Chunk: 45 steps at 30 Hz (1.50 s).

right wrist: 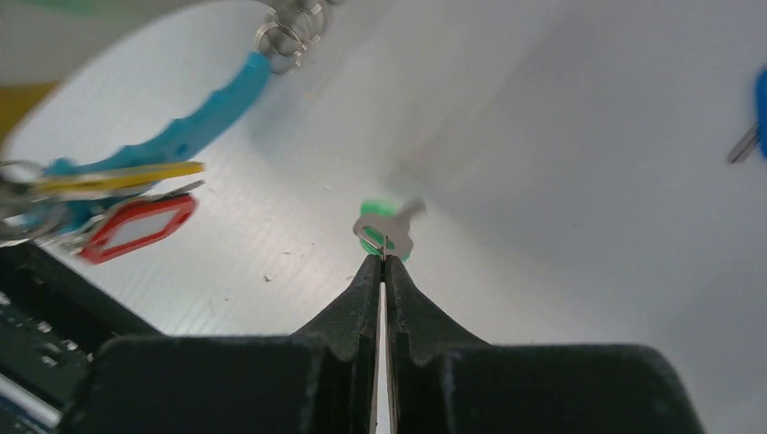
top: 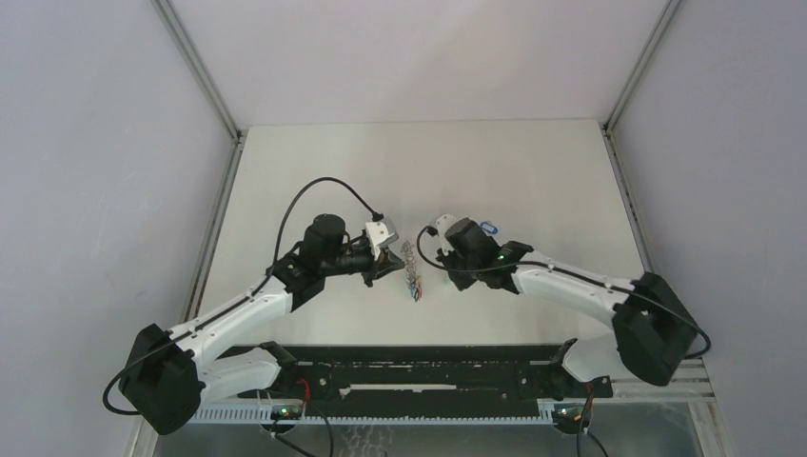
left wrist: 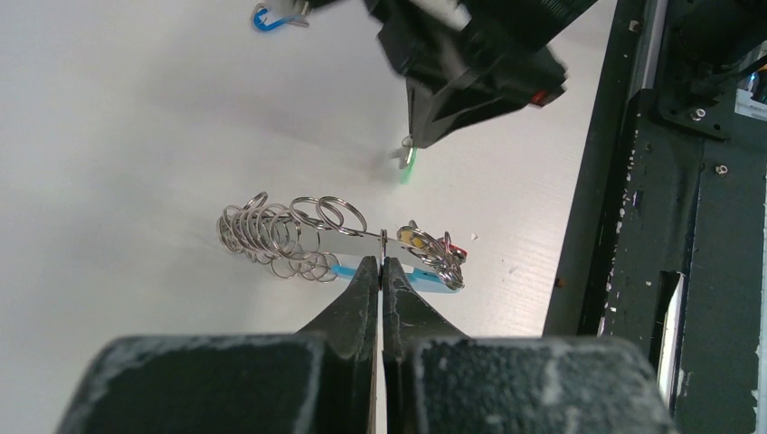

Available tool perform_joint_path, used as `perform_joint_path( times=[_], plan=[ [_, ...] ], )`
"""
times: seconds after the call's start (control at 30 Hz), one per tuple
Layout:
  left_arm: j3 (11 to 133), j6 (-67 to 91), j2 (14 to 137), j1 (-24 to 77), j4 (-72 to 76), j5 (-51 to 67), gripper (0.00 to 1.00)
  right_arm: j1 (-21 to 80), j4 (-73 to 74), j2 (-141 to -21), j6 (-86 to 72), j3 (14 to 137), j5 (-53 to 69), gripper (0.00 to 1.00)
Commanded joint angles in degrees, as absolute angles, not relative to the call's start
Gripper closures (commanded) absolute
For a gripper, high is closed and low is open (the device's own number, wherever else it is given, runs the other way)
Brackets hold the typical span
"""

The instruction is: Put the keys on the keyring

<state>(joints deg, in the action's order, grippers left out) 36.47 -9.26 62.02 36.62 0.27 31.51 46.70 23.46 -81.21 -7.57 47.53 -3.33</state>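
Left fingers (left wrist: 362, 294) are pinching the ring (right wrist: 213, 107), red key (right wrist: 136, 228) and yellow key (right wrist: 127, 178) already hanging beside them. Right fingers (right wrist: 366, 289) are clamping the green key (right wrist: 384, 235), not yet threaded. A blue key (right wrist: 760, 117) is lying on the desk beyond.

Right gripper (right wrist: 383, 260) at work: I pinch the green-tagged key (right wrist: 381, 231) by its metal, jaws pressed together, over the white table (right wrist: 561, 199). Toward the dark rail (right wrist: 45, 307) at the table's edge, a red-tagged key (right wrist: 136, 228) and a yellow-tagged key (right wrist: 136, 175) bunch at one end of the keyring (right wrist: 194, 117) and its light-blue sleeve. Silver links (right wrist: 288, 34) crowd the other end. A blue-tagged key (right wrist: 761, 108) lies well apart, cut off.
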Motion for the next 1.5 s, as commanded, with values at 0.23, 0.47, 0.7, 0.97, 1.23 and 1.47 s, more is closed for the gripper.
perform_joint_path(
  times=[0.23, 0.47, 0.7, 0.97, 1.23, 1.47],
  plan=[
    [39.37, -13.82, 61.95, 36.74, 0.01, 36.45, 1.0, 45.55, 14.86, -62.76, 12.23, 41.41, 10.18, 1.0],
    [39.71, -16.92, 63.11, 36.82, -1.12, 41.84, 1.0, 43.42, 11.55, -56.81, 23.16, 39.91, 24.27, 1.0],
    [40.65, -20.22, 64.24, 37.22, -3.56, 44.76, 1.0, 43.57, 9.36, -58.4, 29.73, 40.78, 31.63, 1.0],
    [41.52, -23.48, 65.64, 37.53, -6.47, 47.19, 1.0, 46.82, 12.66, -61.62, 34.16, 44.17, 29.16, 1.0],
    [41.83, -24.39, 66.26, 37.79, -6.94, 48.54, 1.0, 49.4, 10.21, -61.82, 34.5, 44.21, 28.3, 1.0],
    [40.52, -22.07, 64.86, 37.88, -3.15, 48.13, 1.0, 50.26, 9.64, -63.13, 33.73, 44.57, 27.19, 1.0]
  ],
)
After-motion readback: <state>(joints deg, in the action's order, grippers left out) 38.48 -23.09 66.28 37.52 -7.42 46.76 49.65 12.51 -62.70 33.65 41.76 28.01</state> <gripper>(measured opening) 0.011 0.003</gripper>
